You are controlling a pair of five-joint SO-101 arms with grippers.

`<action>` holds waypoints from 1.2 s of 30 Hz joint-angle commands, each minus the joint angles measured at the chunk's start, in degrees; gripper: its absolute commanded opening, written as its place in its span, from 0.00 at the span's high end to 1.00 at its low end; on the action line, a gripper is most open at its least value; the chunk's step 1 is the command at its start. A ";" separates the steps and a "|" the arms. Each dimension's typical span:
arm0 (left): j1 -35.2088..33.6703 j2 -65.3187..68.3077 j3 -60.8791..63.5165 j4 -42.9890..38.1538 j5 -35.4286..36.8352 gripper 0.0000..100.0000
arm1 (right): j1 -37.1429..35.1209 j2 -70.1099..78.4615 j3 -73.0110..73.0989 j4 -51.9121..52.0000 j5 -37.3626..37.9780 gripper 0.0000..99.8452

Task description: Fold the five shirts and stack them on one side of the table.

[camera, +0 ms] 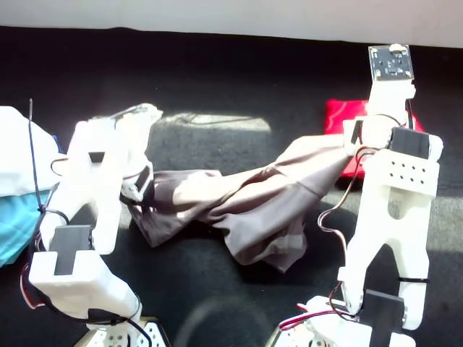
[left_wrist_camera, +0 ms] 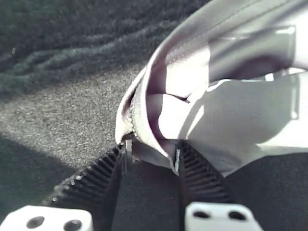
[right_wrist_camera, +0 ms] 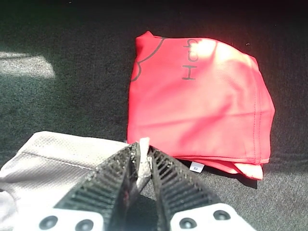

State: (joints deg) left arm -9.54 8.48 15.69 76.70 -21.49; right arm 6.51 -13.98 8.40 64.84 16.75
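Grey fabric lies across the middle of the dark desk (camera: 231, 69). This is the grey shirt (camera: 246, 206), and you hold it only at its right end. Your left end effector (left_wrist_camera: 151, 155) is part open at the hem or seam of the cloth and does not grip it yet. The two ribbed black fingers (left_wrist_camera: 197, 180) stand a little apart, and the folded fabric lies at their tips. In the high view this end of the shirt is beside the left arm, and the cloth there is wrinkled and dark in shadow.

Your right end effector (right_wrist_camera: 143, 161) is almost closed, very narrow, and it pinches only a thin edge of the same grey shirt. The mesh-like fabric spreads away from one side of it. Between the two arms the shirt is not flat. It makes long diagonal folds, and a loose part lies in a heap on the desk nearer to the arm bases.

Just behind the right end effector you can see the red shirt (right_wrist_camera: 197, 101). It is already folded into a neat rectangle and lies on the far right part of the desk, apart from the grey one.

At the left edge of the desk there is a white shirt (camera: 22, 152), and a blue shirt (camera: 13, 224) lies partly under it. I cannot tell whether these two are folded.
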 commanded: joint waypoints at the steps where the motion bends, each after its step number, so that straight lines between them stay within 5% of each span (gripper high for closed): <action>1: -0.48 -3.12 -6.02 4.84 -0.09 0.84 | -0.22 -0.13 -2.86 -1.27 -0.35 0.99; 10: 4.26 -7.43 -8.75 16.18 0.09 0.84 | -0.66 -0.13 -2.86 -1.36 -0.44 0.99; 17: 12.18 -16.40 -2.68 20.04 6.77 0.84 | -3.38 -0.13 -2.86 -1.10 -0.44 0.99; 25: 15.52 -25.27 22.46 2.81 10.81 0.84 | -3.30 -0.22 -2.86 -0.92 -0.44 0.99; 36: 15.43 -15.34 25.80 -10.37 10.81 0.84 | -3.47 -0.22 -2.86 0.31 -0.26 0.99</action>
State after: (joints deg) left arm 5.23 -7.87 41.54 68.88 -12.00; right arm 3.25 -13.98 8.40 64.66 16.75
